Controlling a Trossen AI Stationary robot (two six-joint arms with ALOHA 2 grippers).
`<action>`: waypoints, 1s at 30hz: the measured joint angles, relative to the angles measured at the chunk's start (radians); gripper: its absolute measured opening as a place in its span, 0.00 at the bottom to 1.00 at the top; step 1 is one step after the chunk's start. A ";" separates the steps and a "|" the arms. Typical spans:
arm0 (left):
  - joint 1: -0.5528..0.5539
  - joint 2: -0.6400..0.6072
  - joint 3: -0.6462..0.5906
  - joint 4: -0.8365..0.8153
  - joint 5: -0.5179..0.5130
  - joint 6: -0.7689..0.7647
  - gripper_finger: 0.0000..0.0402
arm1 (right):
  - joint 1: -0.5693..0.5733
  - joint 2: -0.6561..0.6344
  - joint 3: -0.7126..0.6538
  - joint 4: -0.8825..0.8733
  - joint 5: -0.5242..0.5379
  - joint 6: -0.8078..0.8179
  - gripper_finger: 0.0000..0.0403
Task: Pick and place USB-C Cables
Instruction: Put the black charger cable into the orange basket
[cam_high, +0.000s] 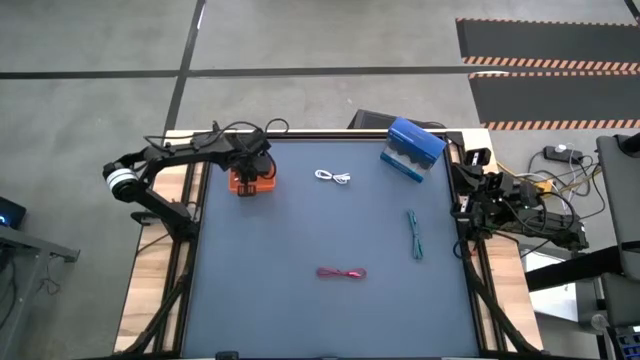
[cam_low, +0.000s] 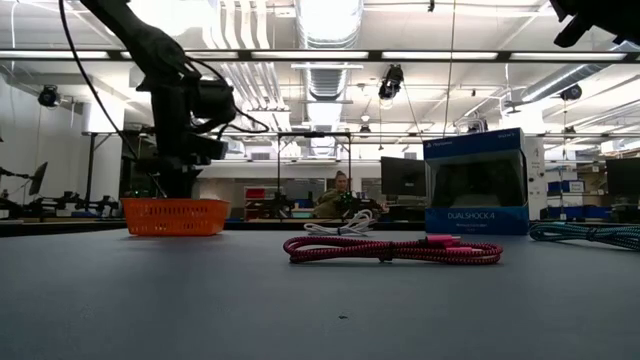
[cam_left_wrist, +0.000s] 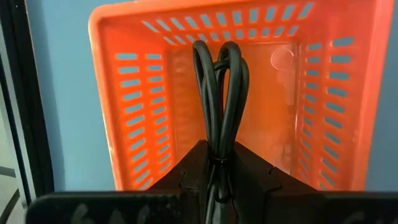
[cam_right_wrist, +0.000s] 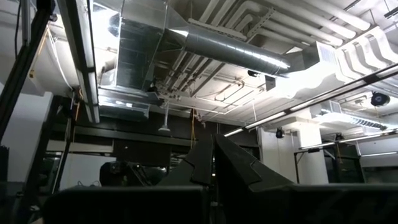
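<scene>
With the left gripper fingers pinched on the black cable above the orange tray near the worktop's far left corner, a springy loop released there could drape over the rim.

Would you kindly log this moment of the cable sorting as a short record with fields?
left end effector: over the orange tray, shut on the black cable
right end effector: parked at the table's right edge, fingers together, holding nothing
white cable: on the table, between tray and blue box
teal cable: on the table, right side
red-pink cable: on the table, near middle
tray contents: nothing resting inside yet
</scene>
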 joint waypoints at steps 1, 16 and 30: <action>0.000 0.000 -0.002 0.002 0.000 -0.001 0.10 | 0.000 0.000 0.000 0.000 0.000 -0.005 0.02; 0.000 0.000 -0.010 0.032 0.000 -0.005 0.10 | 0.000 0.000 0.000 -0.008 0.000 -0.005 0.02; 0.000 0.016 -0.019 0.052 0.000 -0.006 0.10 | 0.000 0.000 0.000 -0.009 0.000 -0.011 0.02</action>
